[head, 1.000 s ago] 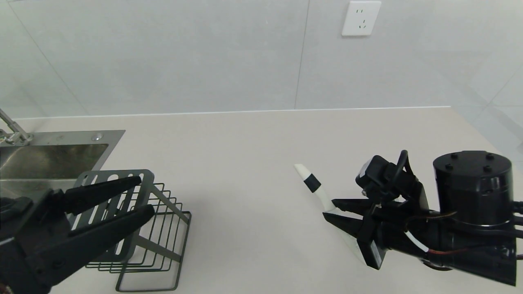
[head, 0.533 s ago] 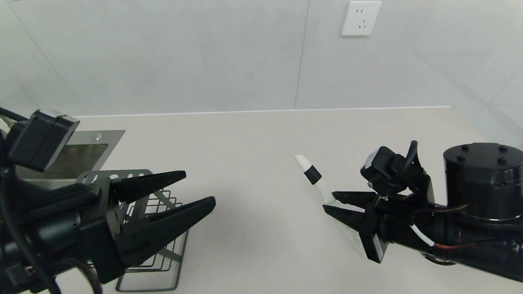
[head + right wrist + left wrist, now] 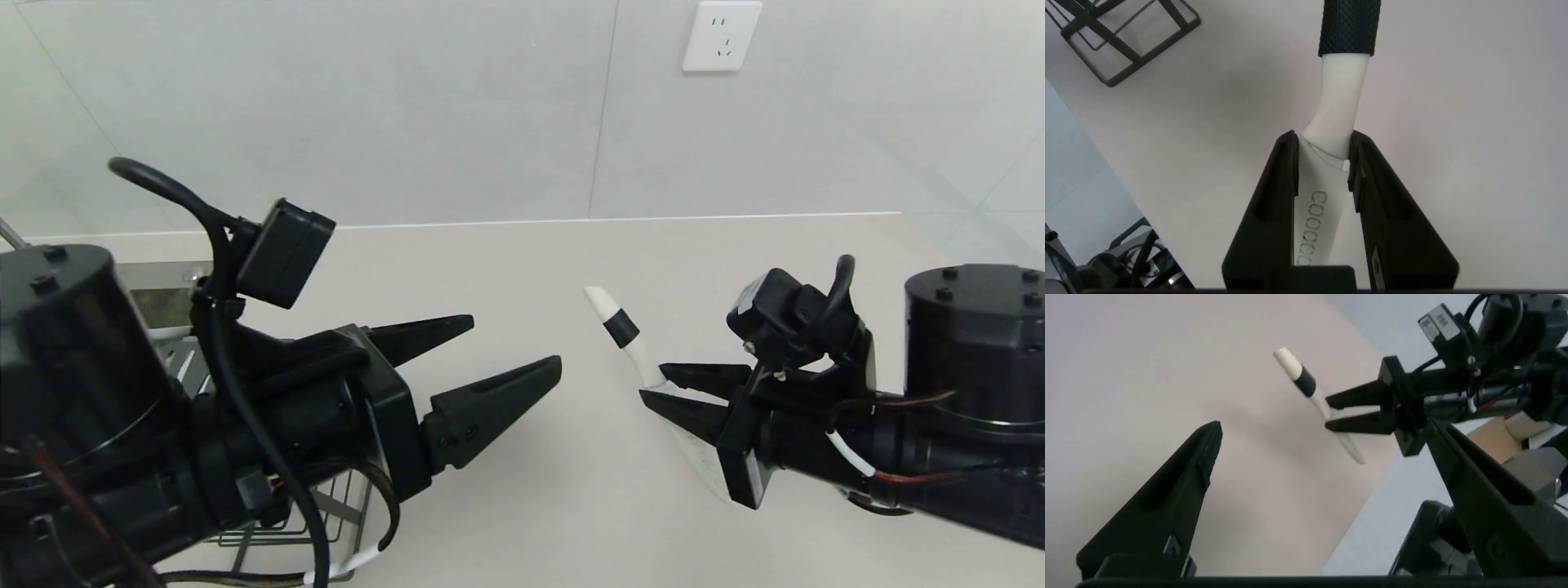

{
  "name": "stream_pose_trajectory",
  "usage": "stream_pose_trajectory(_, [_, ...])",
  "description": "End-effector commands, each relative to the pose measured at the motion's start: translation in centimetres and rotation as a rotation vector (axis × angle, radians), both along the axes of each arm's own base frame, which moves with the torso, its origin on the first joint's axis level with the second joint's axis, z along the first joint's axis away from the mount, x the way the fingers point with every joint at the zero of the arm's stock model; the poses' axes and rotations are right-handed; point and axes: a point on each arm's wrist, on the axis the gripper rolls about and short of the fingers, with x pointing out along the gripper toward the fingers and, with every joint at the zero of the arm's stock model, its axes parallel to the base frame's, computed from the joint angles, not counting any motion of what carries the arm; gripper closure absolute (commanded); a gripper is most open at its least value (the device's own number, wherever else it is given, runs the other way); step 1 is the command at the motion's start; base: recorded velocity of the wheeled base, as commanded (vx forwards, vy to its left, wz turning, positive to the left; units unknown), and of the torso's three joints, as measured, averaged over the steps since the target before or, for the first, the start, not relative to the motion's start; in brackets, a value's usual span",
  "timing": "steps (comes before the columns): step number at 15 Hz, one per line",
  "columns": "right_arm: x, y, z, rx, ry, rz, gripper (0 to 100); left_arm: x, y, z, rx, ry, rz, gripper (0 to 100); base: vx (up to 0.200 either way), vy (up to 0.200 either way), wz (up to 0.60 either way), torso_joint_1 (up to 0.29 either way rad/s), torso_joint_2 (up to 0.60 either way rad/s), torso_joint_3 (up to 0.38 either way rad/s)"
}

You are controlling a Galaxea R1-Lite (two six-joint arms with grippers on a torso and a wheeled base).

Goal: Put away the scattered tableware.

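A white utensil (image 3: 620, 329) with a black band on its handle is held at the right of the counter, with my right gripper (image 3: 653, 388) shut on it just below the handle. Its handle slants up toward the wall and its perforated flat end runs back under the gripper. In the right wrist view the utensil (image 3: 1339, 106) sits clamped in the right gripper (image 3: 1323, 143). My left gripper (image 3: 514, 343) is open and empty at mid-counter, pointing at the utensil (image 3: 1302, 376) from a short gap. The two right fingers frame that view.
A dark wire rack (image 3: 245, 543) stands at the front left, mostly hidden behind my left arm; the rack (image 3: 1127, 33) is also in the right wrist view. A steel sink (image 3: 155, 273) lies at the far left. A wall socket (image 3: 722, 37) is on the tiled wall.
My left arm has swung from the front left over the rack to mid-counter, toward the utensil, gripper still open. The right gripper has lifted the utensil a little.
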Motion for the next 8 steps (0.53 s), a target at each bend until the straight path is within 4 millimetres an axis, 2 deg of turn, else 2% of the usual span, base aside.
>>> stream_pose_trajectory(1, [-0.2,0.2,1.1,0.032,-0.032,0.012,100,0.5,-1.3,-1.0,0.028,0.025,-0.019,0,0.000,0.000,0.00,0.000,0.00,0.000])
stream_pose_trajectory(3, [-0.3,0.2,1.4,0.038,-0.039,0.012,100,0.6,-1.7,-1.2,0.034,0.030,-0.028,0,0.000,0.000,0.00,0.000,0.00,0.000])
stream_pose_trajectory(8, [-0.6,0.0,1.7,0.051,-0.044,0.030,100,1.1,-4.8,-1.3,-0.010,-0.012,-0.059,0,0.000,0.000,0.00,0.000,0.00,0.000])
